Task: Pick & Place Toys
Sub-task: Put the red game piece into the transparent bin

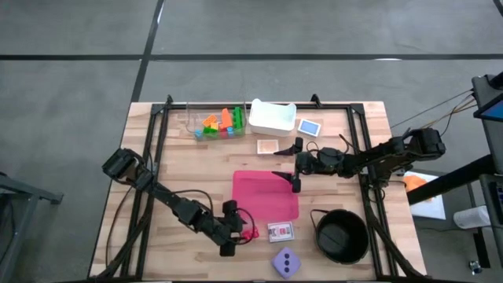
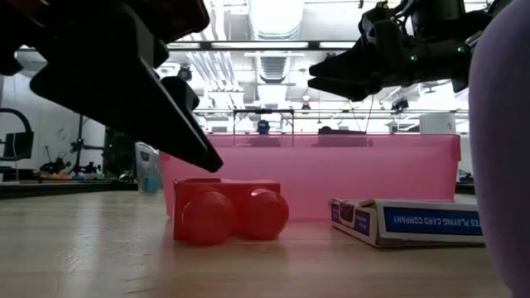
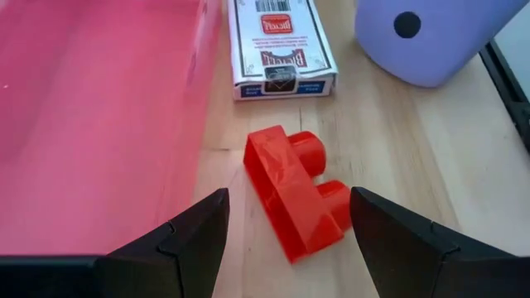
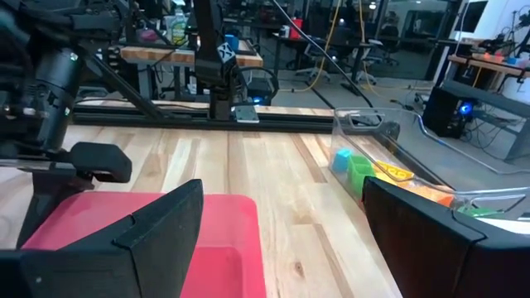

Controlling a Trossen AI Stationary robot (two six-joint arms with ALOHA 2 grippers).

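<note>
Overhead, left gripper [image 1: 236, 228] spread beside red brick [image 1: 250, 233]; up close, brick [image 3: 296, 192] ungrasped between fingers; right gripper [image 1: 297, 165] likewise spread.

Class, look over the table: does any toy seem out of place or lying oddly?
Yes. One red brick lies tipped on its side, studs pointing sideways, alone beside the pink tray; the left pincer hovers open over it.

My left gripper [image 3: 286, 240] hangs with fingers spread either side of the small red plastic brick [image 3: 296, 192], bare wood showing on both flanks. The pink rectangular tray [image 3: 91, 116] lies just beside one flank. Ahead, the boxed deck of playing cards [image 3: 277, 45] and the large lilac die [image 3: 422, 37] block the way.
</note>
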